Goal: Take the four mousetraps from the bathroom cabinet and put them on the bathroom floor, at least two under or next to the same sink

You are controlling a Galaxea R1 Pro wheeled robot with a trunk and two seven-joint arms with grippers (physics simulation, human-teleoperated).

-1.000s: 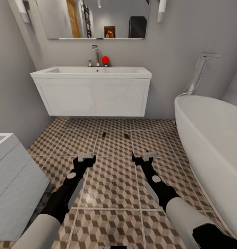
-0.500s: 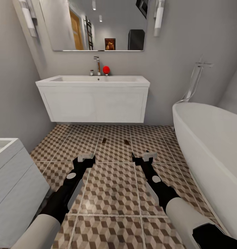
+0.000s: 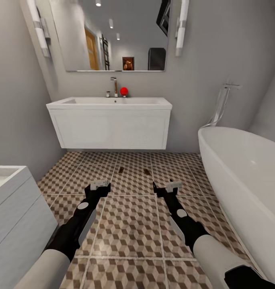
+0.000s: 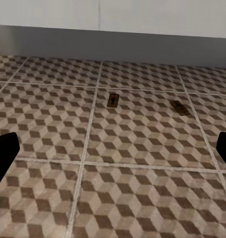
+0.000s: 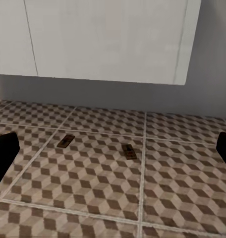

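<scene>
1. Open tiled floor [image 3: 129, 224] runs down the centre of the head view. It is hemmed by the white tub [image 3: 246, 176] along the right edge, a white unit [image 3: 13, 208] at the lower left, and the grey back wall behind the sink [image 3: 109, 103] at upper centre.
2. Two mousetraps lie flat on the floor just in front of the vanity, apart from each other: left trap [image 3: 121, 169], right trap [image 3: 146, 171]. Both also show in the left wrist view [image 4: 112, 99] [image 4: 179, 107] and the right wrist view [image 5: 66, 141] [image 5: 129, 151].
3. Left gripper [image 3: 99, 185] and right gripper [image 3: 169, 186] hover over bare tiles at mid-frame, short of the traps. Jaws spread wide, nothing held; dark fingertips sit at the side edges of both wrist views.
4. Floor: square tiles with a brown, beige and white cube print and pale grout. The vanity is a flat-fronted white box hung clear of the floor, with a shadowed gap beneath. The tub is smooth, rounded and glossy. A chrome faucet [image 3: 114, 85] and a red ball [image 3: 124, 91] stand at the back of the sink, with a mirror [image 3: 113, 34] above.
5. Versus half a second ago: the whole view has shifted, so sink and traps sit lower in frame and more mirror shows. Camera move, not the objects. Arms hold the same pose.
</scene>
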